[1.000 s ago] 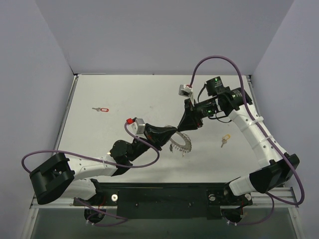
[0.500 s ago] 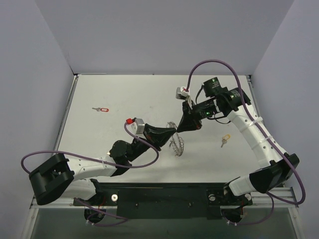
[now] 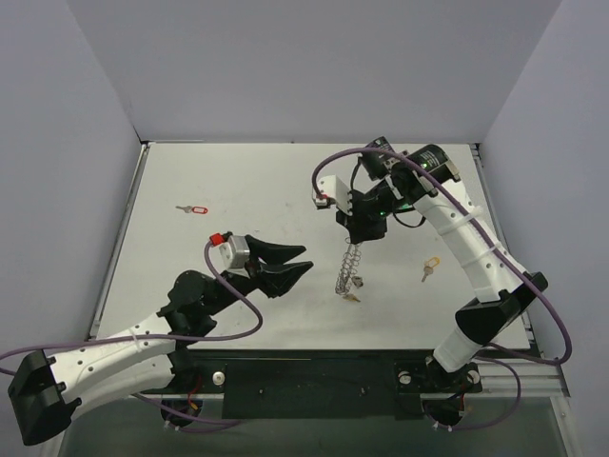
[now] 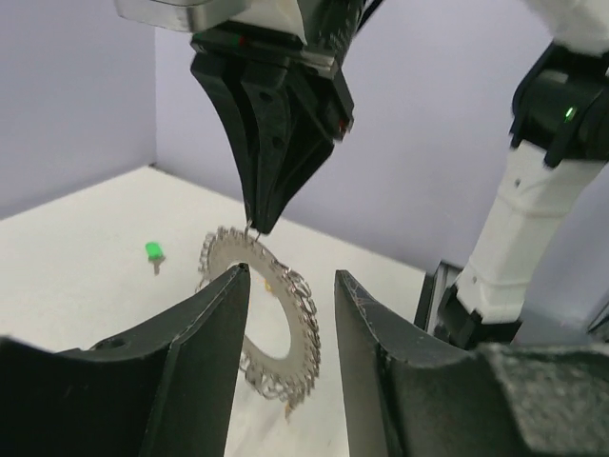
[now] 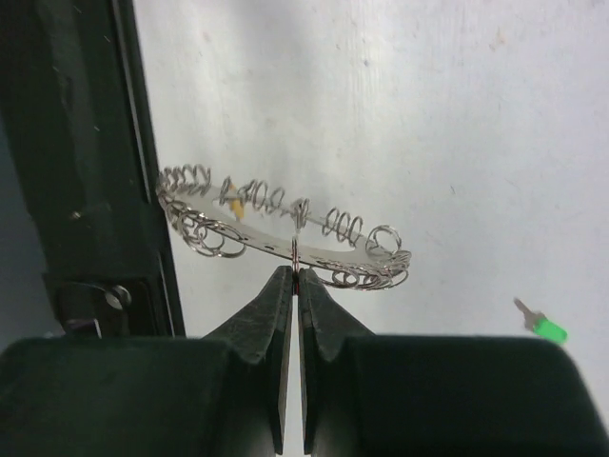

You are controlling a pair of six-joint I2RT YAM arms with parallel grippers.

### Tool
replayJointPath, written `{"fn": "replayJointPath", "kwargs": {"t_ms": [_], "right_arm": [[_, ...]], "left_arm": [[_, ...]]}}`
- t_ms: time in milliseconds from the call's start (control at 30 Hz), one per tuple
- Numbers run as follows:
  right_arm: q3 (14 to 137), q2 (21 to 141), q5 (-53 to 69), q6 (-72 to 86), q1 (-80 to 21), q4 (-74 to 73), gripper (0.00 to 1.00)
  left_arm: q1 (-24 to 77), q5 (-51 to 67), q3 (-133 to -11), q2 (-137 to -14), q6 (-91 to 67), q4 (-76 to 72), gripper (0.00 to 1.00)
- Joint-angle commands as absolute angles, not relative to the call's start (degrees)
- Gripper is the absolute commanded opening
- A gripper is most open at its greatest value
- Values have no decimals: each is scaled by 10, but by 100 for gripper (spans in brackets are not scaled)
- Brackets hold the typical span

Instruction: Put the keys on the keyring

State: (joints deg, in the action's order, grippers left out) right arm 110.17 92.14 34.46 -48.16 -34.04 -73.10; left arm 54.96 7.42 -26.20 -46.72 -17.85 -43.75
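On the bare white tabletop (image 3: pixel 238 171), your two arms face each other near the middle. Your right gripper (image 3: pixel 354 238) points down from the white-and-black right arm (image 3: pixel 476 257) and is pinched tight on the rim of the keyring (image 3: pixel 348 268). The keyring is a large silver wire hoop with a curly, lacy edge, and it hangs edge-on below the fingertips. You cannot tell whether its lowest point touches the table. Your left gripper (image 3: pixel 308 260) sits just left of the hoop, its jaws parted partway, holding nothing and clear of the metal. A small yellowish key (image 3: pixel 352 296) shows at the hoop's lower end, and you cannot tell whether it is threaded on. A yellow-headed key (image 3: pixel 430 268) lies on the table to the right. A red-headed key (image 3: pixel 195 208) lies well off to the left. A green-headed key (image 5: pixel 544 329) lies apart from the hoop.
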Motion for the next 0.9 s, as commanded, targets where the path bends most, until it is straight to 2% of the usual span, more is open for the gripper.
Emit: {"fn": "replayJointPath", "kwargs": {"t_ms": [0, 33, 133, 200, 433, 867], "right_arm": [[1122, 940, 166, -478, -388, -901, 0], [1122, 947, 154, -470, -393, -901, 0], [1117, 954, 146, -468, -410, -900, 0], [1107, 954, 132, -468, -422, -899, 0], [1091, 950, 160, -496, -427, -899, 0], [1074, 939, 218, -535, -427, -896, 0]], "left_arm": [[548, 103, -278, -470, -102, -311, 50], [549, 105, -276, -475, -87, -315, 50], [548, 117, -274, -520, -43, -338, 38], [548, 115, -275, -548, -3, -355, 34], [548, 125, -250, -636, 62, -547, 34], [528, 179, -266, -722, -49, -719, 30]]}}
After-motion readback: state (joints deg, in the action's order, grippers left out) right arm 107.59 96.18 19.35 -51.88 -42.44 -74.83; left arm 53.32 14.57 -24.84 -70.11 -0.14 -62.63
